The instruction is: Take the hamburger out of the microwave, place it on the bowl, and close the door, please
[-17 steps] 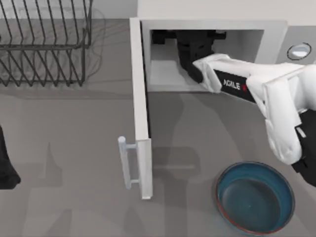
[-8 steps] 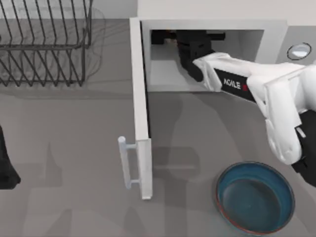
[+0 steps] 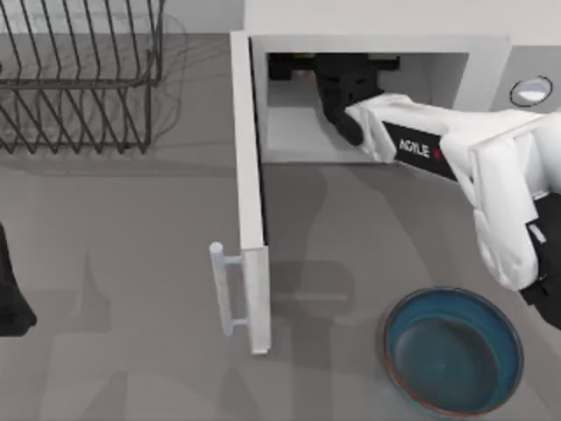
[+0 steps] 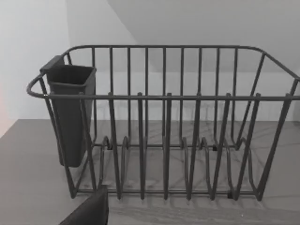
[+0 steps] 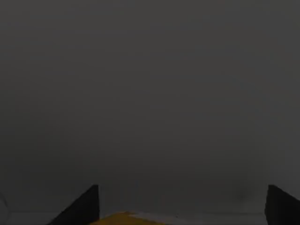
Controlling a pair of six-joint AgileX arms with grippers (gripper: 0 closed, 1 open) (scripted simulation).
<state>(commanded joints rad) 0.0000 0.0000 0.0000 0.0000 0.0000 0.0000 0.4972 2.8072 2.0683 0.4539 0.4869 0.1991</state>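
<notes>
So my right gripper [image 3: 337, 74] is shoved deep into the microwave [image 3: 377, 35] cavity right now, white forearm stretched in through the opening from the table's right side. In the right wrist view it's dark in there, but I can make out both black fingertips [image 5: 84, 206] spread wide apart, with a bit of the hamburger [image 5: 117, 218] showing as an orange-yellow sliver low down between them. Can't tell if either finger actually touches it. So: fingers wide, nothing clamped.

The door [image 3: 250, 202] is swung fully out, a flat white slab standing edge-on to the left of my arm, with its pale bar handle [image 3: 224, 289] sticking off the far end. The bowl [image 3: 453, 351] sits well back from the gripper, near my arm's shoulder end: round, glossy blue glaze, thin reddish-brown rim, nothing in it.

Left gripper [image 4: 89, 211] is parked off at the table's left edge, facing a black wire rack [image 4: 164, 122] with a dark square cup [image 4: 70, 112] hung on one corner. Table [image 3: 131, 263] is plain matte grey.
</notes>
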